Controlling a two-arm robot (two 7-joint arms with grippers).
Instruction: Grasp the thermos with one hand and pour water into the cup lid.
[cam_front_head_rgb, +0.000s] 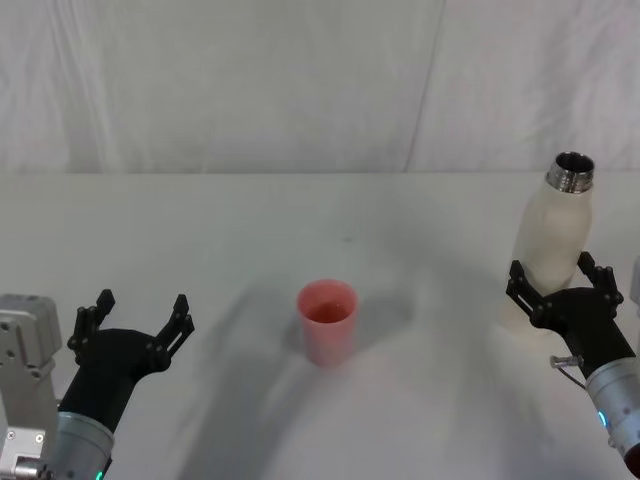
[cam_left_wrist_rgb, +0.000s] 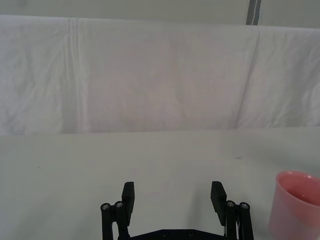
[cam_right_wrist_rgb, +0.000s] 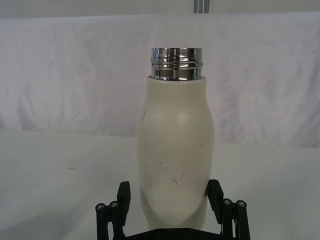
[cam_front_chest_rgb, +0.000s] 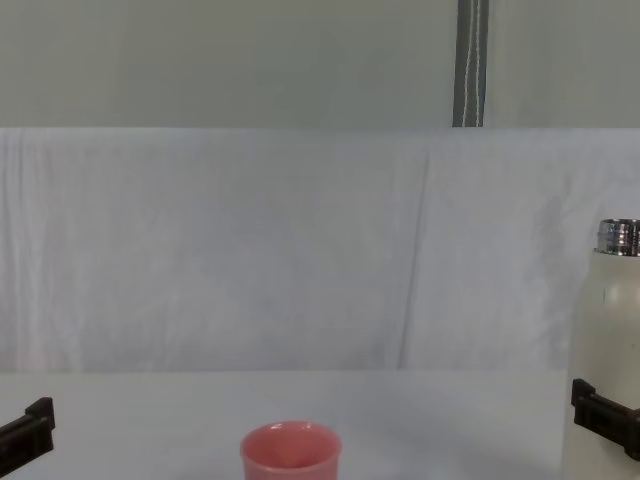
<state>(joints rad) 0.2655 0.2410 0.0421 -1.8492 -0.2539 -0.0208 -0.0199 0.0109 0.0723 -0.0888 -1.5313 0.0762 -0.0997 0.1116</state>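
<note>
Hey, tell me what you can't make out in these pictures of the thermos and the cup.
- Water in the thermos: its opaque wall hides the inside in every view.
- Thermos base: the right hand covers it in the right wrist view; the chest view's bottom edge cuts it off.
- Cup lid: cut by the edges in the left wrist and chest views.
- Whether the right hand's fingers touch the thermos.

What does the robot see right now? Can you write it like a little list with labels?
thermos: cream-white thermos, upright on the table, steel neck open, robot's right side
cup lid: pink cup lid, upright, middle of table
right gripper: right gripper open, fingers on either side of the thermos's lower body
left gripper: left gripper open, holding nothing, left of the cup lid
pouring: not begun
</note>
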